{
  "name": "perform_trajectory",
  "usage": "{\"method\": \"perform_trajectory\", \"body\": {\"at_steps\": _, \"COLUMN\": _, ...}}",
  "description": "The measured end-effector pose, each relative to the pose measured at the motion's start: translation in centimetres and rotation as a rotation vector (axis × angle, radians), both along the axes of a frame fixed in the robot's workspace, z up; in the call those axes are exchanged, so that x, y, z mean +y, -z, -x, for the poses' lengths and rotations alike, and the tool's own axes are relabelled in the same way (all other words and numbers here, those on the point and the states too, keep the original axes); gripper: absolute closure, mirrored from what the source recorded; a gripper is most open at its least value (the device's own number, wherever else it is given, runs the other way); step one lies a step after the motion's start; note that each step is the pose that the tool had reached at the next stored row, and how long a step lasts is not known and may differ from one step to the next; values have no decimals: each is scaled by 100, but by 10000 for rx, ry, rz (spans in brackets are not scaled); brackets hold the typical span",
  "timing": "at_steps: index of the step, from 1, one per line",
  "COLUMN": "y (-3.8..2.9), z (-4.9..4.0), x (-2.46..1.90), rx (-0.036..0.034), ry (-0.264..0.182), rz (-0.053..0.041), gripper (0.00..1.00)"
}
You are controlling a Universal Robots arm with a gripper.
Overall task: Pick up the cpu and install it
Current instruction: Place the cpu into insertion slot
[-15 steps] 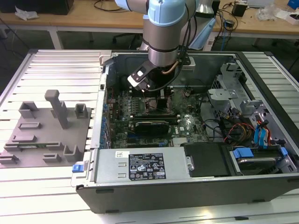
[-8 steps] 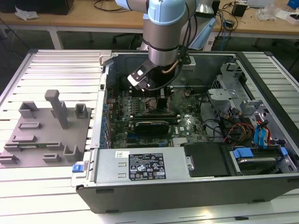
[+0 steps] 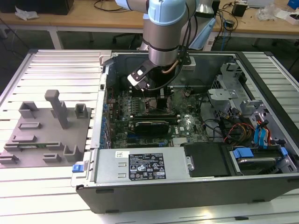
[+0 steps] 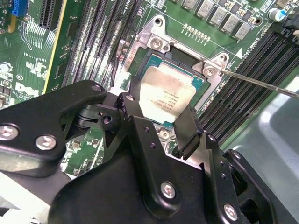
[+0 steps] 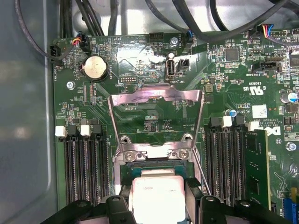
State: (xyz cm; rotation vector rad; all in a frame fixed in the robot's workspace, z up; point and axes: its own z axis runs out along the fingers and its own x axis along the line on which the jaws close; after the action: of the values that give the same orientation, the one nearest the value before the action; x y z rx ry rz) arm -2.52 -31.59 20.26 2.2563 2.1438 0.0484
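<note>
The cpu, a flat square chip with a silvery top, lies level over the square metal-framed socket on the green motherboard. My gripper reaches down into the open computer case, and its two black fingers press against opposite edges of the chip. In the first wrist view the cpu sits between the fingers of my gripper, just below the socket frame. The socket's load plate stands swung open. In the exterior view the arm's wrist hangs over the board and hides the chip.
Black memory slots flank the socket on both sides, with a thin lever rod beside it. The case walls, a power supply and cables surround the board. A grey fixture tray lies at the exterior view's left.
</note>
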Motion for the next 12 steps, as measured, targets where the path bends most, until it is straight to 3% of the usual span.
{"method": "perform_trajectory", "body": {"at_steps": 12, "y": 24, "z": -4, "x": 0, "rx": -1, "ry": 2, "rz": 2, "gripper": 47}}
